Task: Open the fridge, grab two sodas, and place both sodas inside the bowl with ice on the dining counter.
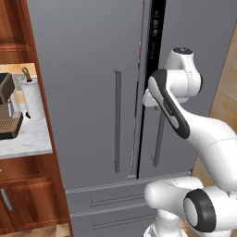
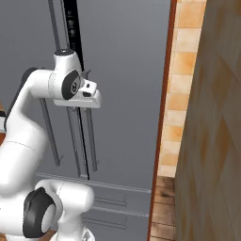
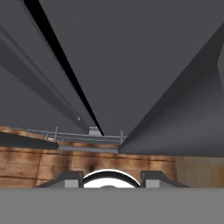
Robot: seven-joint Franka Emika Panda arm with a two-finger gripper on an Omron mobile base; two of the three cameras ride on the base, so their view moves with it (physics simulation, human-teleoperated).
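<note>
Surroundings: reddish wood cabinets on the left, a pale marble wall counter with a coffee machine and a paper towel roll; tan tiled wall on the right.
Task item: fridge, matte grey, French doors, directly ahead of the base and filling the middle of both base views.
Door state: a narrow dark gap runs between the two doors; the right door is still closed.
Handles: left bar handle stands clear; right bar handle runs down just beside the gap.
Lower drawers: closed, not part of this step.
Arm position: the hand sits at upper handle height, against the right door beside the gap.
Gripper: points down along the door face toward the wood floor. Tips stand moderately apart; whether they clasp the bar cannot be told.
Current step (judgement): door opening, early in the task.
Handling, door: rigid and heavy, hinged at the outer edge; expect seal resistance, then a free swing.
Hold point: the bar itself, mid to upper length (farthest from the hinge, so best leverage).
Surface: smooth bar, likely slippery; pull along the door's arc, not straight back.
Sodas: presumably behind the doors, light and stiff.
</note>
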